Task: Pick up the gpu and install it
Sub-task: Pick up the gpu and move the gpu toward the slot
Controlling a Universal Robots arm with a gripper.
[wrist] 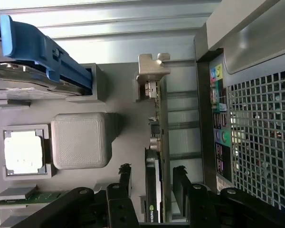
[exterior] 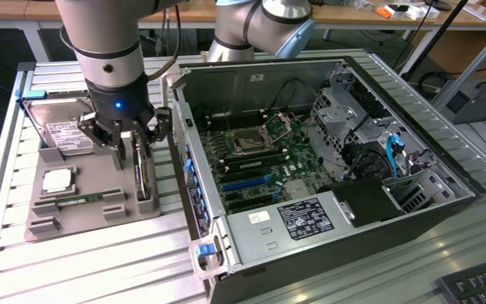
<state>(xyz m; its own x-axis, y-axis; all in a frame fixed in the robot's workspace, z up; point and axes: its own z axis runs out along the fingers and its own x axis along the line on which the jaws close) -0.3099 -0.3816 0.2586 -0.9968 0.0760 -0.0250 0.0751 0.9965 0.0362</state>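
Observation:
The gpu (exterior: 144, 178) stands on its long edge in a slot of the grey holder tray (exterior: 91, 218), left of the computer case in the exterior view. In the wrist view the gpu (wrist: 156, 137) shows edge-on, with its silver bracket at the far end. My gripper (exterior: 133, 140) is lowered over the card's near end. It is open, with one fingertip (wrist: 125, 175) on each side of the card and a small gap visible on both sides. Nothing is gripped.
The open computer case (exterior: 445, 190) lies on its side, with the motherboard (exterior: 260, 158) exposed. The tray also holds a hard drive (exterior: 61, 126) with a blue bracket (wrist: 42, 47), a CPU (exterior: 57, 180) and a RAM stick (exterior: 78, 201). A keyboard (exterior: 479, 285) lies at the exterior view's lower right.

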